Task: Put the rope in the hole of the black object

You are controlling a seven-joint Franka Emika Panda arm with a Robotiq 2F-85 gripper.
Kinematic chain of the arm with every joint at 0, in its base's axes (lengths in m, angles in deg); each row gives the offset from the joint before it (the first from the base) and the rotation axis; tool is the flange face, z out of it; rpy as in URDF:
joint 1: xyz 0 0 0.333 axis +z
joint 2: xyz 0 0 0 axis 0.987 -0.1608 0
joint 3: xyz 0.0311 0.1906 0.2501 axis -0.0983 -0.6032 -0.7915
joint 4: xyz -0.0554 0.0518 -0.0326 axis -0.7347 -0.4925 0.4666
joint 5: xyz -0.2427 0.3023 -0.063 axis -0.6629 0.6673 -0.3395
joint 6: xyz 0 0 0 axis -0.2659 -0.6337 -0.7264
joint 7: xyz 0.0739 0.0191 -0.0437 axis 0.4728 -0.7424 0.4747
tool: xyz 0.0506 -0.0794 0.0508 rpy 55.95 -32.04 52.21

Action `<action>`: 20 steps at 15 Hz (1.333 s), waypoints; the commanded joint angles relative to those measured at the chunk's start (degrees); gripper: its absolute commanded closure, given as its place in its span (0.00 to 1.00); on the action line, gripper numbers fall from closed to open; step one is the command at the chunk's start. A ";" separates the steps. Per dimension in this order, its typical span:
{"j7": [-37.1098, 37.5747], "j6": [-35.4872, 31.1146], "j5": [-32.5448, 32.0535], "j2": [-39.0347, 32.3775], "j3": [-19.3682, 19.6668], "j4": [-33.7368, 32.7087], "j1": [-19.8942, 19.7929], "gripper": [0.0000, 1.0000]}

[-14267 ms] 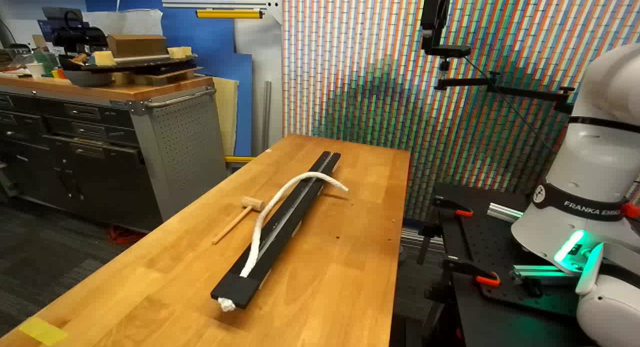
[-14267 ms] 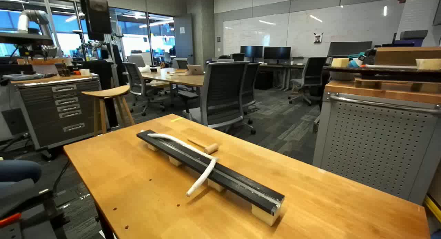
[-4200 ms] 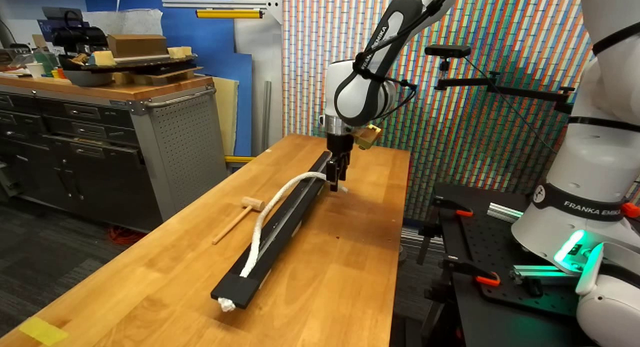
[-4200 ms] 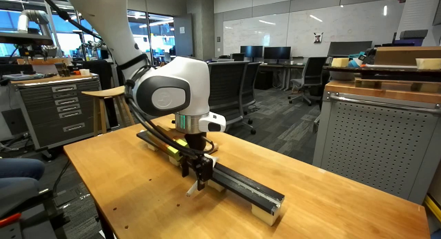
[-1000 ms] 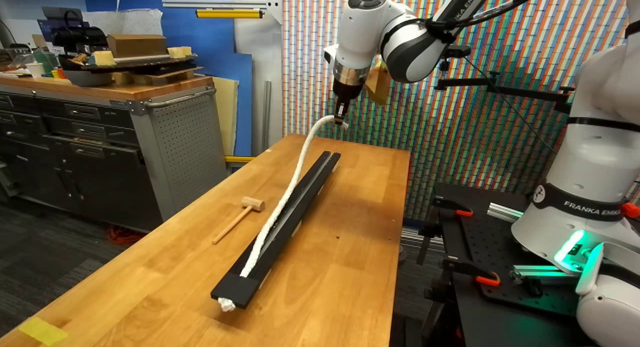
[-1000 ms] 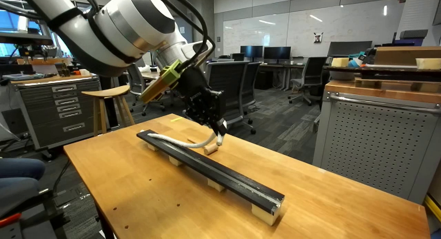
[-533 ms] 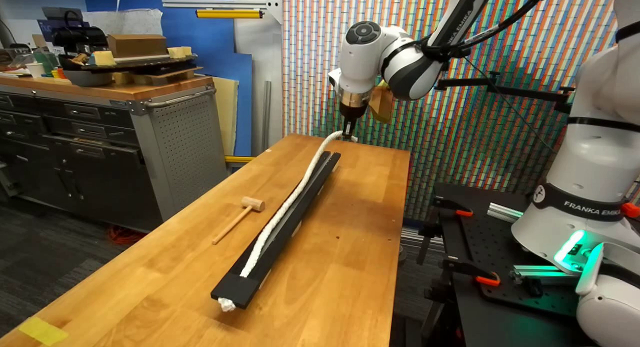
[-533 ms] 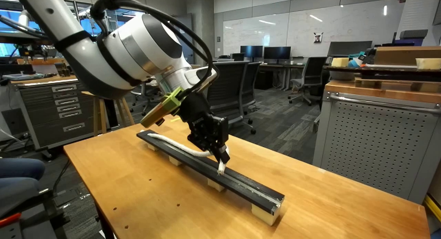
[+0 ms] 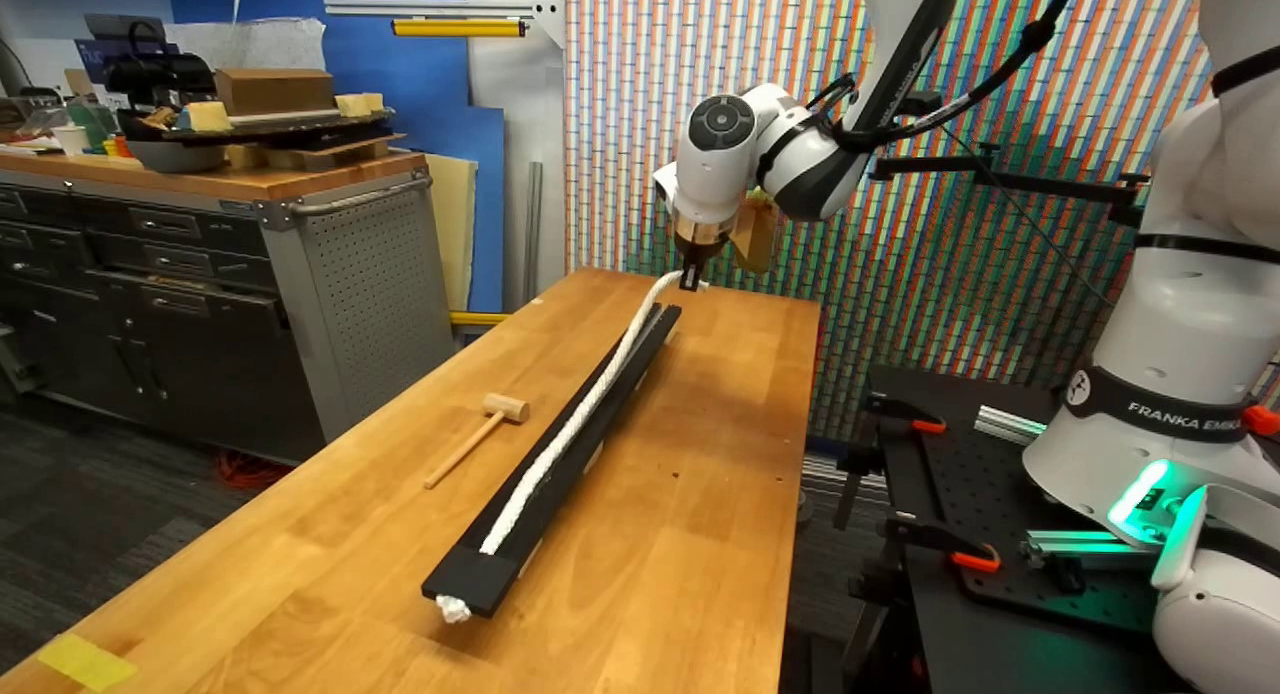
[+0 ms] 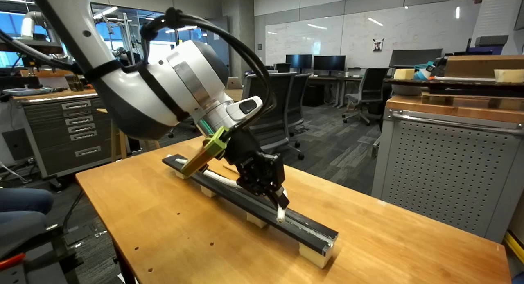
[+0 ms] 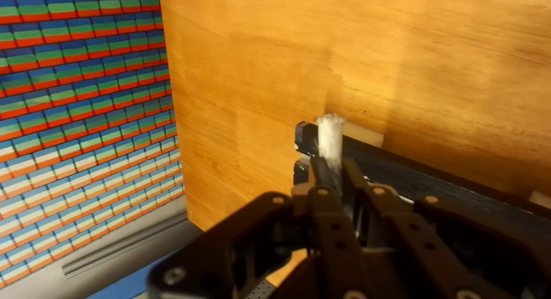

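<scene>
While grpr (image 11: 335,164) clamps rope (image 11: 330,140) nr 1 end | groove (image 10: 311,229) in blk bar (image 11: 409,174) part hid by both

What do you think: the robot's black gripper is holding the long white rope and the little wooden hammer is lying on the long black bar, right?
Not quite: the little tan wooden hammer isn't on the long straight black bar; an exterior view shows it lying beside the bar on the brown wooden table. The black gripper does hold the long white rope.
</scene>
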 commanded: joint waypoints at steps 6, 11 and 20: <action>-14.28 7.43 10.65 -3.61 -4.09 -2.44 -3.09 0.97; -34.78 19.02 23.76 -0.19 -7.23 -4.55 -1.91 0.97; -56.17 27.76 38.85 5.48 -9.78 -8.24 -1.17 0.97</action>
